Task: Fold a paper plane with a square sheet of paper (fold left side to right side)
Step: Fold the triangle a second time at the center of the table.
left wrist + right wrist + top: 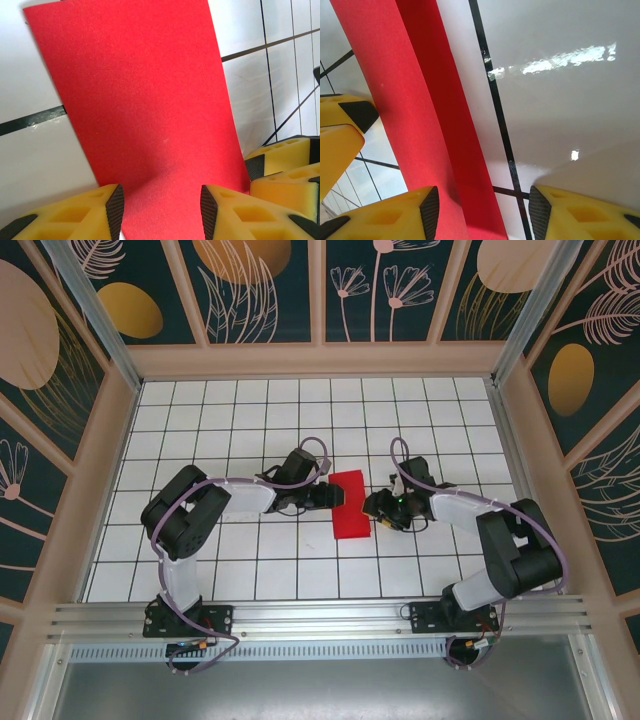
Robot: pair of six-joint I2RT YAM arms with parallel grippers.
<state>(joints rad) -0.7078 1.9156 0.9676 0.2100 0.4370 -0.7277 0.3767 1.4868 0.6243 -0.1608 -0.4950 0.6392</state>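
Yellow-fingered, my left claw (160,207) and right claw (482,210) gape over white gridded tabletop (240,410) within floral walls (260,290); red paper sheet (350,505) between them runs near-to-far.

The left claw (331,496) and right claw (377,508) hem the red sheet (351,508); surrounding tiled table (250,410) lies open.

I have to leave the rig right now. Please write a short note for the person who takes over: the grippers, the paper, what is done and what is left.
The left gripper is open, its jaws straddling the left edge of the square sheet of paper. The right gripper is open at the sheet's right edge, pinching nothing. The sheet lies in the middle of the table between them as a narrow rectangle, with two layers showing.
Done, it seems: the left-to-right fold.
Left: press the crease, then every further fold; there is no dart shape yet.
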